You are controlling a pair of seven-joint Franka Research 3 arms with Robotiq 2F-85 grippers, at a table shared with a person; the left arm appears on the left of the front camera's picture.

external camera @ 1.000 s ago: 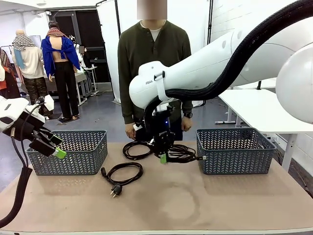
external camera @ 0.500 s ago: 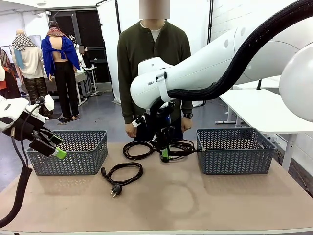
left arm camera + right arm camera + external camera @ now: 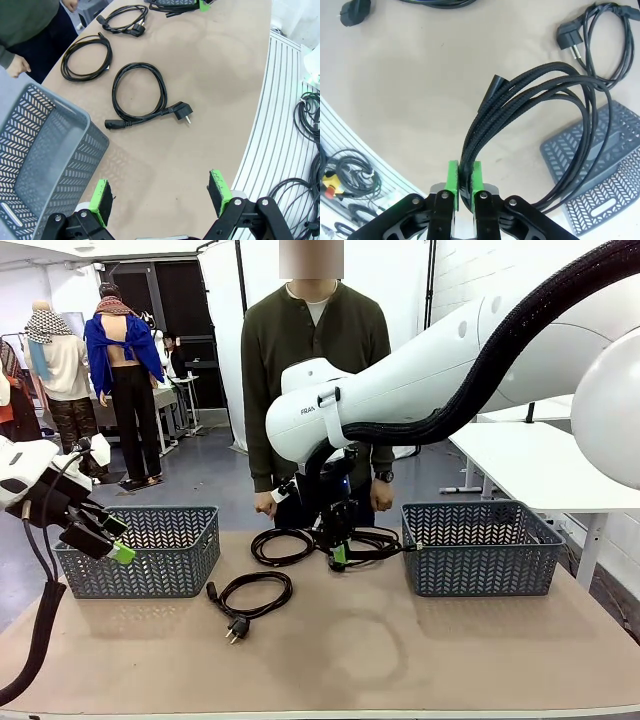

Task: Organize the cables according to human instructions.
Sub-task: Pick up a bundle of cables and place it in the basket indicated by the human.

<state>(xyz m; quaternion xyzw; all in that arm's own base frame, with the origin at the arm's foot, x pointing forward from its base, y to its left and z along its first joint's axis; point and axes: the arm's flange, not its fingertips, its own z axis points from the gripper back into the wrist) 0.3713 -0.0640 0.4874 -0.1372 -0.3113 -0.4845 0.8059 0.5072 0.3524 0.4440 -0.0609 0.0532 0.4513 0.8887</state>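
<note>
**Right fingers [image 3: 338, 556] rose with coiled cable [image 3: 372, 540]**

From a second earlier, the closed fingers had lifted the cable slightly above the bench [image 3: 400, 660], beside the right basket [image 3: 480, 555]. The left fingers [image 3: 101, 200] stood open; another cable [image 3: 140, 92] lay on the bench.

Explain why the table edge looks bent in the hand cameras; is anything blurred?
Left wrist view: the wide-angle lens bows the table edge; everything sharp. Right wrist view: same bowing, held cable crisp. Front view: straight lines, soft even light, faint shadows.
</note>
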